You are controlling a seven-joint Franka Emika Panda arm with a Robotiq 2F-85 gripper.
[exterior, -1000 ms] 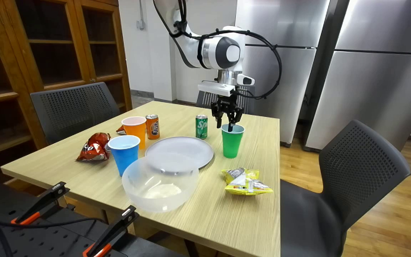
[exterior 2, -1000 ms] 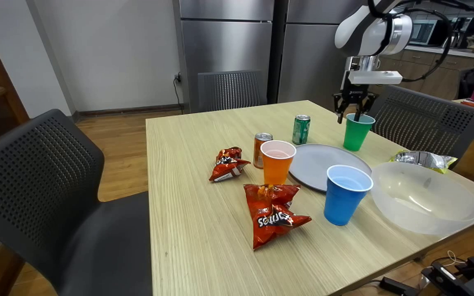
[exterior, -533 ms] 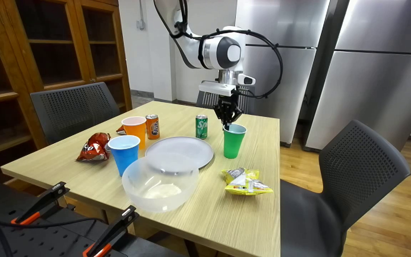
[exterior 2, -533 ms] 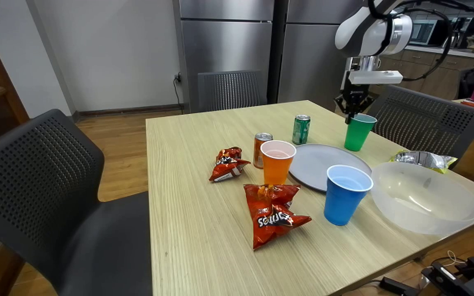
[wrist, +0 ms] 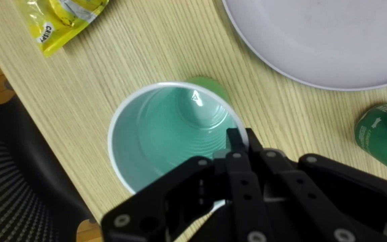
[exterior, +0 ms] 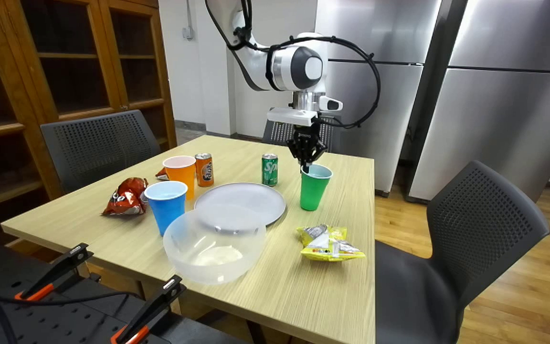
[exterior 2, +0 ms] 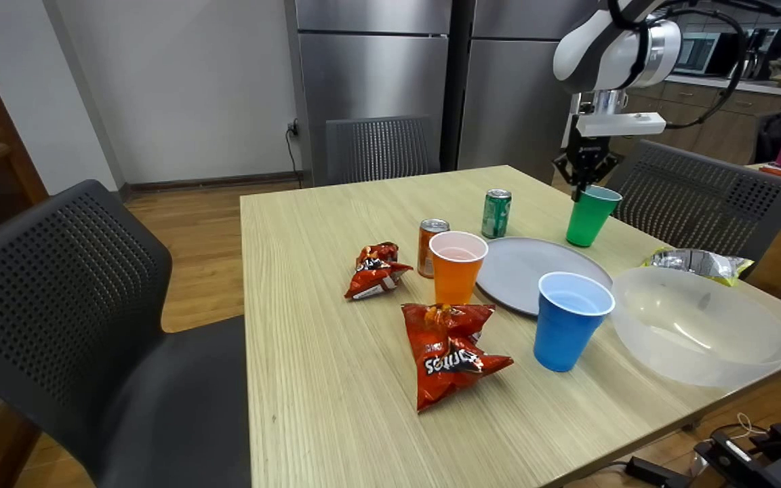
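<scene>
Pinching: the tool (wrist: 245,137) stands narrow, its fingers (wrist: 235,139) clamped on the rim of the green cup (exterior: 312,192), one inside the wall and one outside.
Green cup: mouth up, leaning slightly, between the plate (exterior: 251,200) and the edge of the bench (exterior: 303,306); whether its base touches the wood, I cannot tell.
Cup's inside: the wrist view shows its round bottom with a bright gleam.
Plate: pale grey, flat on the bench, near the green cup.
Green can (exterior: 269,170): upright near the plate, white lettering on its side.
Yellow bag (exterior: 331,251): lying near the green cup, close to the bench's edge, where a chair (exterior: 485,229) stands.
Bowl (exterior 2: 695,339): translucent, open upwards, near a bench corner and just beside the plate.
Blue cup (exterior 2: 567,335): upright, next to the bowl.
Orange cup (exterior 2: 457,276): upright by the plate, the orange can (exterior 2: 426,251) standing just beside it.
Red bags (exterior 2: 448,359): two, lying on the bench, one near the blue cup, one near the orange can.
Arm (exterior: 258,71): white, hanging over the bench.
Fridges (exterior: 494,119): steel, beyond the bench in both exterior views.
Cabinet (exterior: 65,57): wooden, glass-doored.
</scene>
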